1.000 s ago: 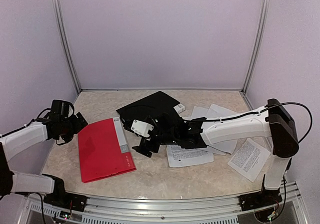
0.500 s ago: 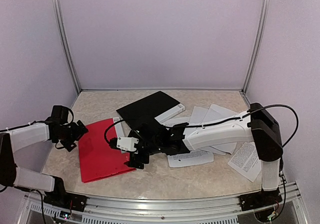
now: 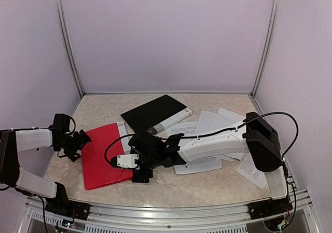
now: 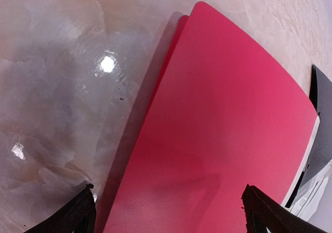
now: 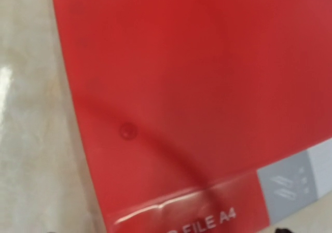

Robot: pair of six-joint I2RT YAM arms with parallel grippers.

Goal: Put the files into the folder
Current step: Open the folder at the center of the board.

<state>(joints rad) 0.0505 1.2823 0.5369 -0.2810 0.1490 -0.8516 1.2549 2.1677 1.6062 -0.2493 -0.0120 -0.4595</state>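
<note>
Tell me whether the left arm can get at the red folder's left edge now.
Probably yes. The left hand hangs open over that edge of the folder, nothing between; the right hand is at its near right corner.

Same build on both arms: long links are wrapped in smooth white shells, joints are done in chunky black housings. The right arm [image 3: 212,145] is topped with a big black elbow block [image 3: 263,149], and a thin black cable [image 3: 284,113] is looped over it. A small white box [image 3: 123,161] is mounted near its wrist. On the left arm [image 3: 32,138], the left gripper [image 4: 171,212] is fitted with dark wedge-shaped fingers [image 4: 79,216].
</note>
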